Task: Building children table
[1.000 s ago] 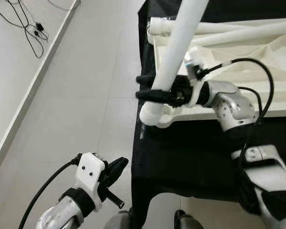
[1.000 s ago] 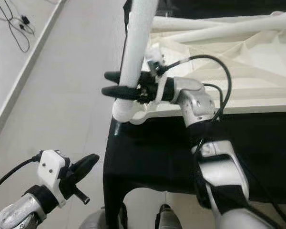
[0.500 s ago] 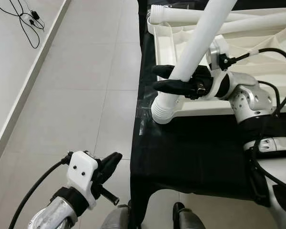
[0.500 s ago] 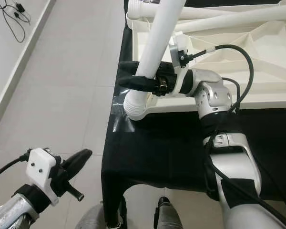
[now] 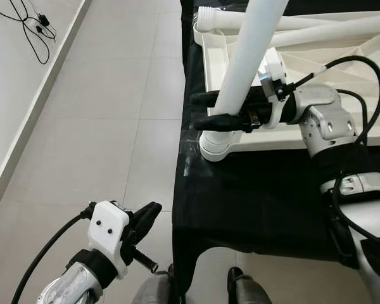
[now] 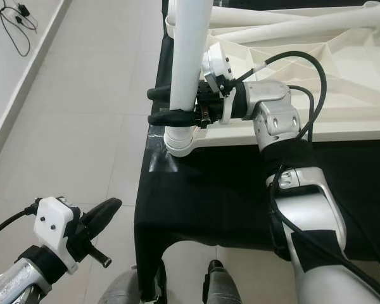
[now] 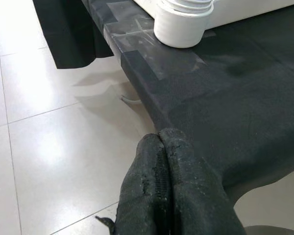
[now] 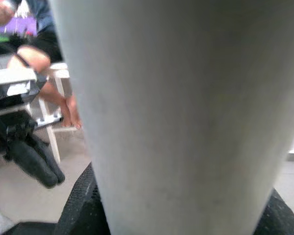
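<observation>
right gripper (image 5: 210, 109) clamped white table leg (image 5: 248, 52) near its ribbed foot, over table corner (image 7: 137, 58) | left gripper (image 5: 144, 218) closed, empty, low beside table

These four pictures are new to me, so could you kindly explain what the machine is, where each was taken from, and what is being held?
It is a humanoid robot with two silver arms ending in black two-fingered grippers. Two pictures come from cameras in its head, looking down; two from its wrists. The right gripper is shut on a white table leg, whose ribbed foot rests in the corner socket of the upturned white tabletop on a black-covered table. The right wrist view shows that leg close up. The left gripper hangs idle over the tiled floor, fingers together.
</observation>
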### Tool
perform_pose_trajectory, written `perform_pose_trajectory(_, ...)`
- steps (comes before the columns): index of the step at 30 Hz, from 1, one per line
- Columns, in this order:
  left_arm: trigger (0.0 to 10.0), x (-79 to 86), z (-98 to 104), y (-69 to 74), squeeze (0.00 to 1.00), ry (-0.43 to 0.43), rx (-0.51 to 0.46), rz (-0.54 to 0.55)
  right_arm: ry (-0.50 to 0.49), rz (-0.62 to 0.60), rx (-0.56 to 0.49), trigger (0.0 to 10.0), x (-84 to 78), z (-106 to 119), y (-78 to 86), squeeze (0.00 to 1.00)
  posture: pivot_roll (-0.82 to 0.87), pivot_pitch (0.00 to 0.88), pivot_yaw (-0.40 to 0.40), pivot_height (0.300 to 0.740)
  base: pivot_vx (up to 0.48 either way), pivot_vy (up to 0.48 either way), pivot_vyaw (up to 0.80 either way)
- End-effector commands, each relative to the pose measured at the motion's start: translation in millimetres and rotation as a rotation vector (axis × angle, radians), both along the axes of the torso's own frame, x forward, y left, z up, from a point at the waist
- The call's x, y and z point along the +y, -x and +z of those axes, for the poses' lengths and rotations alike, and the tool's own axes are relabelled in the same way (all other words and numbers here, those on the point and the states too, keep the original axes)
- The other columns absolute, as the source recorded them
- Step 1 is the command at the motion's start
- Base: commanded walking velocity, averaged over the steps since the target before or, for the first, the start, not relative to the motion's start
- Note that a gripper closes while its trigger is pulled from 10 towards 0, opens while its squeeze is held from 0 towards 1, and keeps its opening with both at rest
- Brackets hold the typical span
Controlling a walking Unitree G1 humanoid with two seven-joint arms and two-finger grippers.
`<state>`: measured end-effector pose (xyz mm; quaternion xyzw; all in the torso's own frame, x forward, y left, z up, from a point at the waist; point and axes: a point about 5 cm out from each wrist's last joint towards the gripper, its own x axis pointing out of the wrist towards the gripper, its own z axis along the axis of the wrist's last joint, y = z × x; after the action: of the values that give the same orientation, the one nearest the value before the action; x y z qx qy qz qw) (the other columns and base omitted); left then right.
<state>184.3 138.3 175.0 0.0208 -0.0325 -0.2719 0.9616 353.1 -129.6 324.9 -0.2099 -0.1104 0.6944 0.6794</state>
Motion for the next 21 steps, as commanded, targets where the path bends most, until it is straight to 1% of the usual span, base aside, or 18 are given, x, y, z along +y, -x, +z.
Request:
perform_pose_trajectory(1, 10.0, 0.9, -3.7, 3.6, 0.0, -0.018, 0.023, 0.007, 0.171, 0.016, 0.085, 10.0, 4.3, -31.9, -0.9, 0.0, 0.11, 0.429, 0.062, 0.74, 0.0, 0.0, 0.0)
perform_pose_trajectory(3, 10.0, 0.8, -3.8, 3.6, 0.0, -0.017, 0.023, 0.007, 0.187, 0.025, 0.08, 10.0, 5.7, -32.5, 0.2, 0.0, 0.11, 0.429, 0.062, 0.74, 0.0, 0.0, 0.0)
perform_pose_trajectory(4, 10.0, 0.6, -3.9, 3.5, 0.0, -0.015, 0.024, 0.006, 0.23, 0.041, 0.063, 10.0, 9.9, -32.8, 1.6, 0.0, 0.1, 0.43, 0.061, 0.74, 0.0, 0.0, 0.0)
perform_pose_trajectory(6, 10.0, 0.3, -4.1, 3.4, 0.0, -0.014, 0.024, 0.005, 0.246, 0.054, 0.056, 10.0, 12.1, -31.6, 2.5, 0.0, 0.1, 0.429, 0.058, 0.74, 0.0, 0.0, 0.0)
perform_pose_trajectory(7, 10.0, 0.0, -4.6, 3.3, 0.0, -0.011, 0.026, 0.005, 0.265, 0.077, 0.039, 10.0, 16.7, -27.9, 4.1, 0.0, 0.1, 0.427, 0.056, 0.74, 0.0, 0.0, 0.0)
perform_pose_trajectory(11, 10.0, -0.3, -5.0, 3.3, 0.0, -0.009, 0.027, 0.006, 0.259, 0.091, 0.034, 10.0, 19.9, -24.9, 4.8, 0.0, 0.1, 0.423, 0.052, 0.74, 0.0, 0.0, 0.0)
perform_pose_trajectory(14, 10.0, -0.9, -5.6, 3.1, 0.0, -0.006, 0.026, 0.008, 0.217, 0.11, 0.055, 10.0, 25.8, -18.2, 4.8, 0.0, 0.09, 0.417, 0.046, 0.74, 0.0, 0.0, 0.0)
perform_pose_trajectory(15, 10.0, -0.9, -5.6, 3.1, 0.0, -0.006, 0.026, 0.008, 0.217, 0.11, 0.055, 10.0, 25.8, -18.2, 4.8, 0.0, 0.09, 0.417, 0.046, 0.74, 0.0, 0.0, 0.0)
perform_pose_trajectory(16, 10.0, -1.2, -5.9, 3.1, 0.0, -0.005, 0.026, 0.009, 0.158, 0.073, 0.078, 10.0, 29.6, -14.5, 0.6, 0.0, 0.09, 0.413, 0.043, 0.74, 0.0, 0.0, 0.0)
perform_pose_trajectory(18, 10.0, -1.6, -6.3, 3.0, 0.0, -0.003, 0.026, 0.01, 0.089, 0.002, 0.11, 10.0, 34.2, -12.2, -6.2, 0.0, 0.09, 0.41, 0.04, 0.74, 0.0, 0.0, 0.0)
perform_pose_trajectory(19, 10.0, -1.6, -6.3, 3.0, 0.0, -0.003, 0.026, 0.01, 0.089, 0.002, 0.11, 10.0, 34.2, -12.2, -6.2, 0.0, 0.09, 0.41, 0.04, 0.74, 0.0, 0.0, 0.0)
perform_pose_trajectory(20, 10.0, -1.9, -6.7, 2.8, 0.0, -0.001, 0.026, 0.011, 0.052, -0.078, 0.137, 10.0, 35.8, -14.6, -12.1, 0.0, 0.08, 0.405, 0.037, 0.74, 0.0, 0.0, 0.0)
perform_pose_trajectory(21, 10.0, -1.9, -6.7, 2.8, 0.0, -0.001, 0.026, 0.011, 0.052, -0.078, 0.137, 10.0, 35.8, -14.6, -12.1, 0.0, 0.08, 0.405, 0.037, 0.74, 0.0, 0.0, 0.0)
